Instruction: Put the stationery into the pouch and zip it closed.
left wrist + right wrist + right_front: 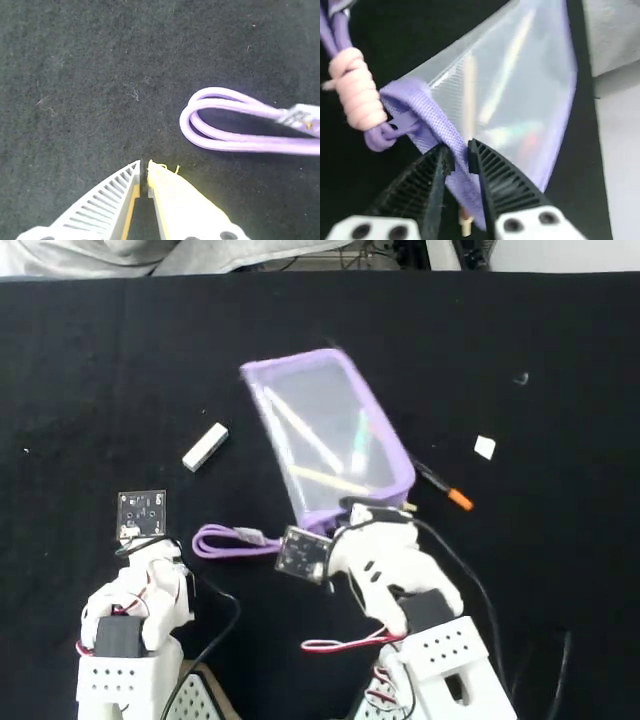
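High view: pouch [325,430], stationery inside, mid-table [80,360]; eraser [205,446] apart on the left arm's side, pen [445,490] just beside the other side. Left wrist view: left pincer [145,165] closed, empty, near strap [225,130]. Right wrist view: right pincer [460,147] clamped on the pouch's purple edge.

Lighting, as you see it:
- High view: bright, even light from above. The black tabletop [560,360] swallows nearly every shadow.
- Pouch [320,420]: pale sheen on its clear face.
- Left wrist view: soft shadow inside the strap [240,146] loop.
- Right wrist view: whitish glare across the pouch.
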Robot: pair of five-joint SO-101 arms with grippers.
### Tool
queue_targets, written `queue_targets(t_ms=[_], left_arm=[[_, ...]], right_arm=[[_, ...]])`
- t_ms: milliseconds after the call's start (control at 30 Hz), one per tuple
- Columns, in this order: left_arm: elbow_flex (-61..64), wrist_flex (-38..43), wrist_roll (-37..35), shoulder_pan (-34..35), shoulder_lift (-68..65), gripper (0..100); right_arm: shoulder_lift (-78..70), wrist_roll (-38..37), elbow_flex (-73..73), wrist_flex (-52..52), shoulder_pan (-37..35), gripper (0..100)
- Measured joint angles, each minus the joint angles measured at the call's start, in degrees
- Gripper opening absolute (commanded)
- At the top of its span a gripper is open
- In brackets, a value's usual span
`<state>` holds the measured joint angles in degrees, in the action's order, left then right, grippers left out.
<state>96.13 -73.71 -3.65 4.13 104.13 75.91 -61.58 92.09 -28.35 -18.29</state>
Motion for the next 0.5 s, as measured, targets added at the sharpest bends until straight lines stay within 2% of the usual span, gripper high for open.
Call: queue_targets(t_ms=[267,500], left_arm=[[0.0,0.0,0.0,0.0,0.0,3],[-1.1,0.0,0.0,-0.2,0.0,3]], right_arm=[[0.0,4.5,-8.6,-8.8,-2.7,1.1],[0.0,6.9,-12.7,-9.1,-3.2,1.1]])
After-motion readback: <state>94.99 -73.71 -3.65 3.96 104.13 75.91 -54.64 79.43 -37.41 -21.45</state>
